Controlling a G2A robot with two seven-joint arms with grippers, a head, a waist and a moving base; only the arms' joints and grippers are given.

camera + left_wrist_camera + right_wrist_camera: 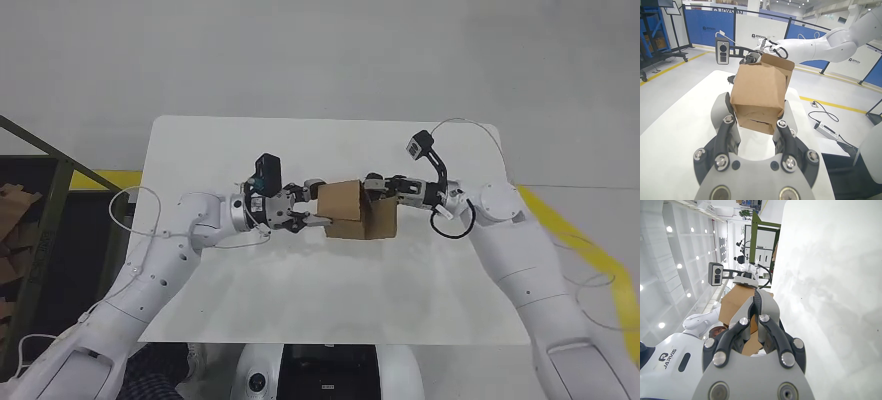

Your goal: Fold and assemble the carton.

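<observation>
At the carton's (350,207) end nearer the robot's left side, the left jaws stand spread about as wide as the box. One finger (721,111) presses on each side of the closed end, so the carton (759,89) is clamped between them. At the opposite end the right jaws are almost together, with no cardboard wall of the carton (730,308) between their ribbed pads (756,300).

The carton is brown, formed into a box, tilted, with a creased upper face. On the end toward the right jaws a flap (779,63) stands up open. The box sits between the two sets of jaws over the middle of the desk (300,290). Its lower edge is clear of the desk (668,132).

Toward the carton the left arm (190,235) comes in from the robot's left, its wrist in line with the box. The right arm (500,215) comes in from the other side with its elbow bent, so the two wrists face each other across the carton. A small bracketed camera sits behind each: one (267,170) left of the carton, one (417,146) right of it.

Well apart from the carton, off the desk on the robot's left, a dark green frame (40,165) stands beside loose cardboard pieces (12,215).
</observation>
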